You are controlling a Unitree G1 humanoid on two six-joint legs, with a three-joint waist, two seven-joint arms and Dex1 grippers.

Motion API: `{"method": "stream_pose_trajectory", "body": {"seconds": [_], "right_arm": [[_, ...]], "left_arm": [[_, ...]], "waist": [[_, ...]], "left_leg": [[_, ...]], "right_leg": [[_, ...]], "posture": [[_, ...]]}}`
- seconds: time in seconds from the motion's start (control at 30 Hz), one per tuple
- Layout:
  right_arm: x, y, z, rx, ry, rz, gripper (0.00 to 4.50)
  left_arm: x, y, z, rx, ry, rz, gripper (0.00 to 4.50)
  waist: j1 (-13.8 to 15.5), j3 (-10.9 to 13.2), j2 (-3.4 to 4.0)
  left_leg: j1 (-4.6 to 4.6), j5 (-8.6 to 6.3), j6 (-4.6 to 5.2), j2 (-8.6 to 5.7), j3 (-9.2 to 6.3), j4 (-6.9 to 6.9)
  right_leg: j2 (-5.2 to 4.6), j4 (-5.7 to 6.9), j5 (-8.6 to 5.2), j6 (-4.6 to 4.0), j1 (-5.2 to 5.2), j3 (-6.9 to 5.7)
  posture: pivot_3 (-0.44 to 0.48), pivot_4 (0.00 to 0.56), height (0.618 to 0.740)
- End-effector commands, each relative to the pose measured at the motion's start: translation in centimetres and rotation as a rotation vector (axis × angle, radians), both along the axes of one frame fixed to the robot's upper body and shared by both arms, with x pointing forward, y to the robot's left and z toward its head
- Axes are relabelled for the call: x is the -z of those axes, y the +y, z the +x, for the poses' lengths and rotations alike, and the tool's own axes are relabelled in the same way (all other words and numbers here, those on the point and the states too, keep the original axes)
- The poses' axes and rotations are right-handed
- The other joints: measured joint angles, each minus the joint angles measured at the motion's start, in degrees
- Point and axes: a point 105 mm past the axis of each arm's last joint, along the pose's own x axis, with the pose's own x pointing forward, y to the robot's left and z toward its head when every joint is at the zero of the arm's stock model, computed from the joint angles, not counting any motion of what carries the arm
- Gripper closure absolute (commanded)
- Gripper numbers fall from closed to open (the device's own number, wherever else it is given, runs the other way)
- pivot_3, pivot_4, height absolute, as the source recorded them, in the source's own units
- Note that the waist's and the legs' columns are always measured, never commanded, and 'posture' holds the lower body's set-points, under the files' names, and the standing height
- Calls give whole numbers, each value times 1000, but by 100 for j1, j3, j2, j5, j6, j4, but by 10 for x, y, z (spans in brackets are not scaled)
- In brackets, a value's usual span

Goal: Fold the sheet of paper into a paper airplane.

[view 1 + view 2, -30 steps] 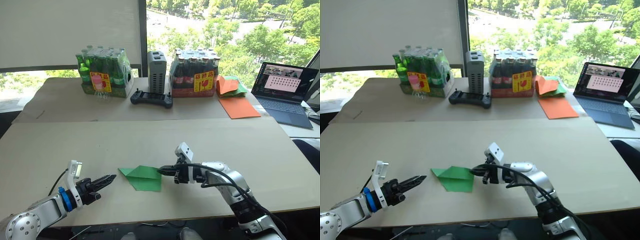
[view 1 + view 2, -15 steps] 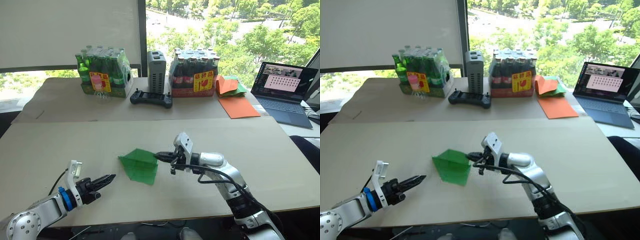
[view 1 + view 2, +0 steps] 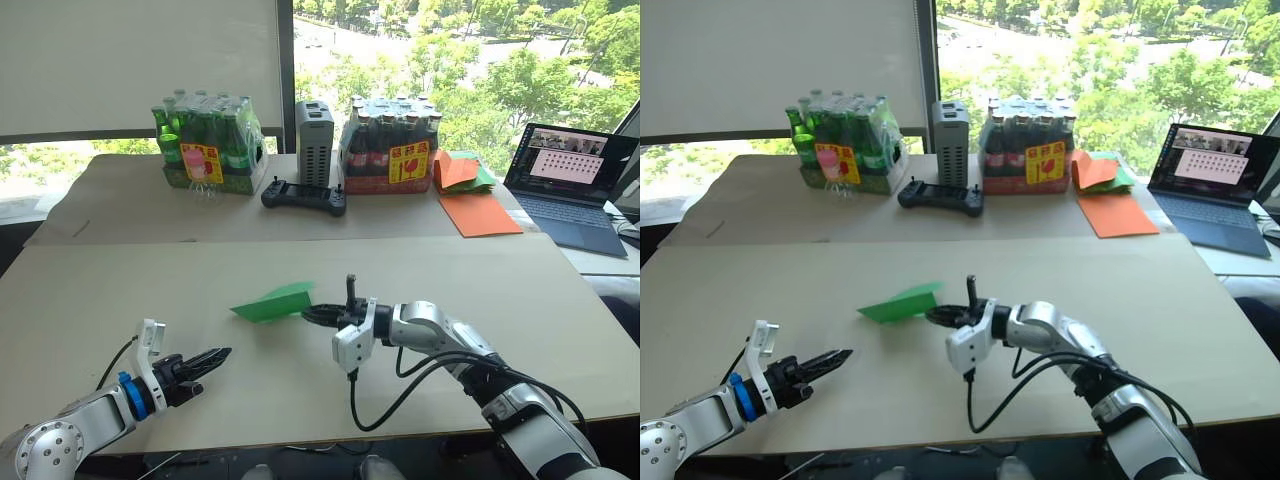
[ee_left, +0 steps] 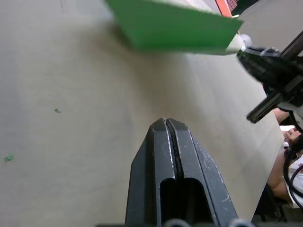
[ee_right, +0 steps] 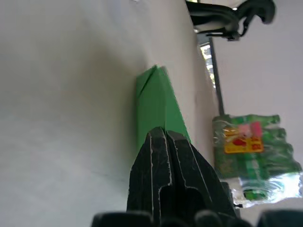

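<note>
The right gripper is pinching the sheet of paper by its right end, jaws closed on it, and is carrying it just above the counter near the middle, the green piece already folded into a pointed shape and tilted steeply on its side in the air. The left gripper is hovering low over the counter, well apart from the paper, its 2 jaws pressed together on nothing. The paper is looking very light and thin, so it is likely to flutter, bend or slide out of a shallow pinch; the layered creases are probably lending it some stiffness along the folds, while the single-layer flaps are staying floppy. Too hard a squeeze or a twist risks crumpling or tearing it. The safest hold appears to be on the thick folded edge, where the layers are stacking, with the other gripper pressing the paper flat on the counter for the next crease.
</note>
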Motion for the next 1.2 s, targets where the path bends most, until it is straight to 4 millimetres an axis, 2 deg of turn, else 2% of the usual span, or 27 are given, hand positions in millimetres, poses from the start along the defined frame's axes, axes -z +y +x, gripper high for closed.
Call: {"method": "stream_pose_trajectory", "body": {"seconds": [0.03,0.2,0.37,0.5,0.53,0.63,0.87,1.0,1.2], "right_arm": [[-14,4,-6,-53,2,59,4464],[-24,2,-8,-28,322,171,2931],[-51,2,-13,-44,665,330,1185],[-68,4,-8,-19,820,439,1185],[-71,4,-1,14,856,488,1185],[-72,4,11,89,907,553,1185],[-66,2,19,159,927,571,1185],[-67,3,21,172,926,590,1185],[-71,4,26,198,920,632,1185]], "left_arm": [[-8,3,1,-8,-37,13,4500],[-8,2,1,-8,-34,15,4500],[-7,-1,1,-3,-34,10,4500],[-8,-2,2,1,-36,8,4500],[-11,-2,3,-3,-45,-3,4500],[-20,-7,9,-1,-78,-27,4500],[-40,-46,20,100,-152,-29,4500],[-32,-58,28,131,-147,19,4500],[-11,-63,47,110,-121,114,4500]], "waist": [[-18,0,0],[-6,1,-2],[1,1,0],[10,1,0],[15,1,0],[25,1,0],[56,1,-1],[18,1,0],[7,1,-1]], "left_leg": [[1,0,0,1,0,0],[8,0,1,2,-5,0],[7,0,1,1,-9,0],[9,0,1,2,-10,0],[10,0,1,2,-11,0],[6,0,1,1,-10,0],[-1,0,1,-5,-9,0],[1,0,0,-4,-9,0],[0,0,1,-4,-9,0]], "right_leg": [[0,0,0,0,1,1],[0,-2,1,-1,13,-1],[-3,1,0,-1,11,-3],[0,6,1,-2,10,-4],[1,6,1,-2,10,-5],[0,5,1,-2,8,-6],[-5,1,2,0,6,-6],[-1,4,2,0,4,-5],[2,4,2,0,4,-5]], "posture": [[0,150,727],[0,150,727],[0,150,727],[0,150,727],[0,150,727],[0,150,727],[0,150,727],[0,150,727],[0,150,727]]}}
